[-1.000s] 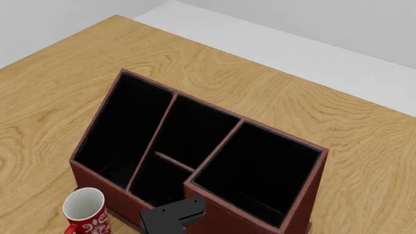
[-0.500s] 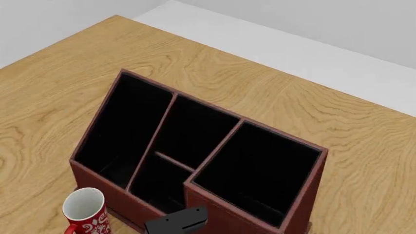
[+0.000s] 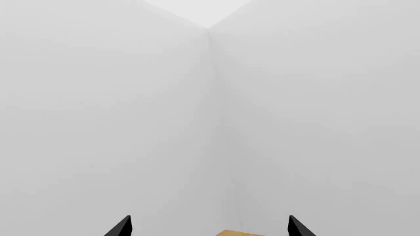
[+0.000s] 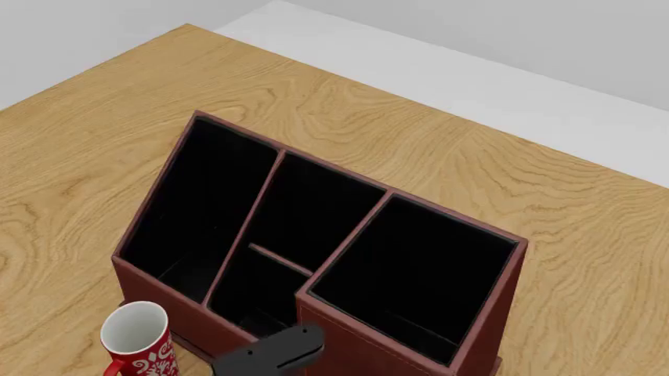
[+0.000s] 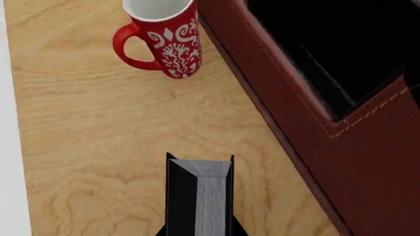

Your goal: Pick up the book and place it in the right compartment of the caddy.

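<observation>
My right gripper point(image 5: 198, 232) is shut on the book point(image 5: 198, 196), a black hardcover with white page edges. It hangs over the table just beside the caddy's near outer wall point(image 5: 328, 147). In the head view my right gripper shows as a black shape at the lower edge, in front of the reddish-brown caddy point(image 4: 157, 294). It is below the taller right compartment point(image 4: 418, 274), whose black lining shows nothing inside. My left gripper point(image 3: 208, 227) is open and holds nothing. It points at white walls, with a sliver of table below.
A red mug with white patterns point(image 4: 136, 338) stands left of the book, close to the caddy's front corner, and also shows in the right wrist view point(image 5: 164, 37). The wooden table point(image 4: 94, 157) ends at a white floor behind.
In the head view my black right gripper has sunk slightly, shifted a little left and tilted more steeply. The caddy and mug have not moved.
</observation>
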Robot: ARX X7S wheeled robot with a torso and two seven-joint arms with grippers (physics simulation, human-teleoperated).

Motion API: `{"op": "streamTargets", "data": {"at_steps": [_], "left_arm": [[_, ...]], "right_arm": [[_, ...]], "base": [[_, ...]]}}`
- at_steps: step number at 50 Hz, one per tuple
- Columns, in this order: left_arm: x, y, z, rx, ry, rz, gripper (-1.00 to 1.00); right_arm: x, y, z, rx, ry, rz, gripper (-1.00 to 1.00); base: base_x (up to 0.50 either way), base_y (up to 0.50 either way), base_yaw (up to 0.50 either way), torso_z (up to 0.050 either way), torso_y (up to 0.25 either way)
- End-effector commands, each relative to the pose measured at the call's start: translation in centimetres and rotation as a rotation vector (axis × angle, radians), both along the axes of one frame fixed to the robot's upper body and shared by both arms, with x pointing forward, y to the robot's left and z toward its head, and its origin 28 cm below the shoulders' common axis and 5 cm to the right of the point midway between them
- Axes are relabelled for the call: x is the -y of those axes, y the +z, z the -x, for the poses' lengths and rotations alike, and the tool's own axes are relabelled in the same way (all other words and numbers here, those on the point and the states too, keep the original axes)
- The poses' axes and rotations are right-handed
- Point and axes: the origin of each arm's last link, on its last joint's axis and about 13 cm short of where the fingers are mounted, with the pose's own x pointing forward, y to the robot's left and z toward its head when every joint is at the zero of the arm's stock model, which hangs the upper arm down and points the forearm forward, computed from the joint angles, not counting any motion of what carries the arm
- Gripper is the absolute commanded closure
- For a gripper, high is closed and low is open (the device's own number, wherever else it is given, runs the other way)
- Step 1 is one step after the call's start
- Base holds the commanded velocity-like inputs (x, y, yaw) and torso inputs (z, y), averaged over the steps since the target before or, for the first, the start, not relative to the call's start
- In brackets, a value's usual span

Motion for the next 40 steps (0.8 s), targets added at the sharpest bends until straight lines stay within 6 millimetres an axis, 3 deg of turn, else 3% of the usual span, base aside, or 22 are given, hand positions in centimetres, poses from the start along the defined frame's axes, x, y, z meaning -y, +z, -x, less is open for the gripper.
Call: {"op": "streamTargets", "data": {"at_steps": [1, 13, 19, 40], "left_arm": [[0.0, 0.0, 0.0, 0.001, -0.002, 0.0, -1.0], [0.0, 0.1, 0.1, 0.002, -0.001, 0.001, -1.0], [0.0, 0.1, 0.2, 0.004, 0.002, 0.002, -1.0], [0.0, 0.2, 0.3, 0.008, 0.0, 0.004, -1.0]], "right_arm": [[-0.2, 3.4, 1.2, 0.138, 0.031, -0.004, 1.0], [0.0, 5.9, 2.0, 0.201, 0.048, -0.008, 1.0], [0.1, 8.4, 2.6, 0.256, 0.065, -0.018, 1.0], [0.6, 14.0, 3.4, 0.388, 0.071, -0.062, 1.0]], "base": [[0.0, 0.0, 0.0, 0.0, 0.0], [0.0, 0.0, 0.0, 0.0, 0.0], [0.0, 0.0, 0.0, 0.0, 0.0], [0.0, 0.0, 0.0, 0.0, 0.001]]}}
